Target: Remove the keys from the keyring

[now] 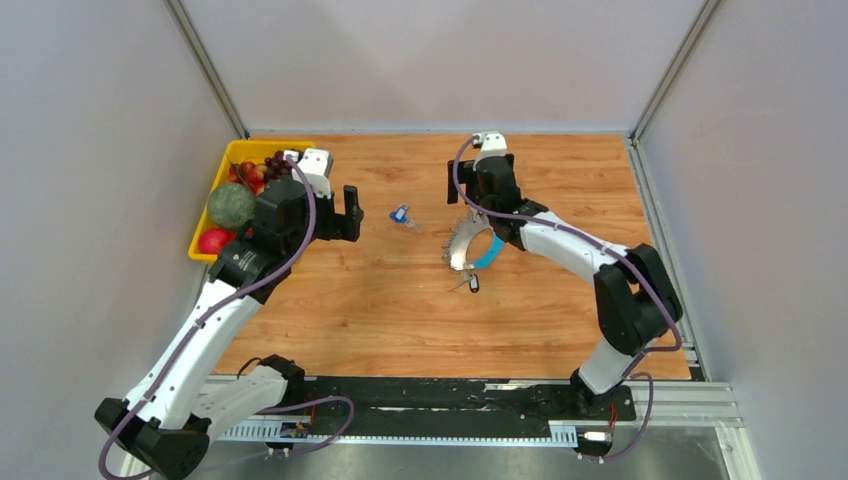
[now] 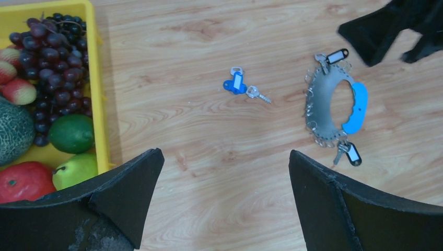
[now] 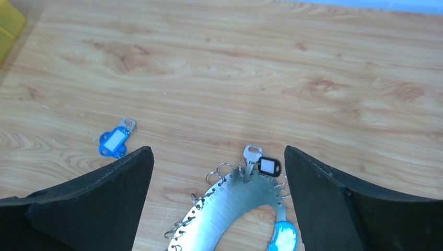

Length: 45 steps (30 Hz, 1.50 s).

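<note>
The keyring (image 1: 466, 247), a flat silvery hoop with a blue segment (image 1: 490, 253), lies on the wooden table. A black-tagged key (image 1: 473, 284) hangs at its near end. A loose blue-tagged key (image 1: 401, 215) lies to its left. My right gripper (image 1: 470, 200) hovers open over the ring's far end. In the right wrist view (image 3: 217, 151) the keyring (image 3: 230, 209) and another black-tagged key (image 3: 267, 166) lie between its fingers. My left gripper (image 1: 350, 215) is open and empty left of the blue-tagged key. Its wrist view (image 2: 223, 157) shows the blue-tagged key (image 2: 236, 83), the keyring (image 2: 324, 107) and both black-tagged keys (image 2: 351, 153).
A yellow tray (image 1: 240, 150) with grapes, a melon, an apple and other fruit stands at the far left, also in the left wrist view (image 2: 99, 78). Grey walls enclose the table on three sides.
</note>
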Each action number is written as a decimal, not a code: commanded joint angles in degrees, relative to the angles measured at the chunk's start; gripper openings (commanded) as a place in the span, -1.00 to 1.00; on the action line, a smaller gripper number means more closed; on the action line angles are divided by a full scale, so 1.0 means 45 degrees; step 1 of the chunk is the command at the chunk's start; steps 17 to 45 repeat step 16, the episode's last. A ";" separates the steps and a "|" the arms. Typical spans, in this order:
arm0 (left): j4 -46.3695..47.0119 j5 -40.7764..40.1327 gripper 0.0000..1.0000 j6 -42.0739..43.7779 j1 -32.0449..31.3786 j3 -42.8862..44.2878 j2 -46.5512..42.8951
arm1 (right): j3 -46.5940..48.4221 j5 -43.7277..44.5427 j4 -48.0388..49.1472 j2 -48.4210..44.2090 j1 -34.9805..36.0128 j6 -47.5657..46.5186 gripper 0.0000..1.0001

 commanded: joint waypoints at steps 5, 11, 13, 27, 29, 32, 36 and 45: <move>0.1951 -0.1662 1.00 -0.0473 -0.0025 -0.1312 -0.1198 | -0.0911 0.2743 -0.1647 -0.5442 -0.0009 0.0191 1.00; 0.2241 -0.1329 1.00 -0.0028 -0.0030 -0.1848 -0.1945 | -0.2822 0.3107 -0.1534 -0.9464 -0.0008 0.0189 1.00; 0.2327 -0.1359 1.00 0.0033 -0.0035 -0.1987 -0.2179 | -0.3186 0.3120 -0.1534 -1.0321 -0.0010 0.0290 1.00; 0.2435 -0.1395 1.00 0.0023 -0.0032 -0.2244 -0.2396 | -0.3612 0.3341 -0.1534 -1.0970 -0.0009 0.0329 1.00; 0.2435 -0.1395 1.00 0.0023 -0.0032 -0.2244 -0.2396 | -0.3612 0.3341 -0.1534 -1.0970 -0.0009 0.0329 1.00; 0.2435 -0.1395 1.00 0.0023 -0.0032 -0.2244 -0.2396 | -0.3612 0.3341 -0.1534 -1.0970 -0.0009 0.0329 1.00; 0.2435 -0.1395 1.00 0.0023 -0.0032 -0.2244 -0.2396 | -0.3612 0.3341 -0.1534 -1.0970 -0.0009 0.0329 1.00; 0.2435 -0.1395 1.00 0.0023 -0.0032 -0.2244 -0.2396 | -0.3612 0.3341 -0.1534 -1.0970 -0.0009 0.0329 1.00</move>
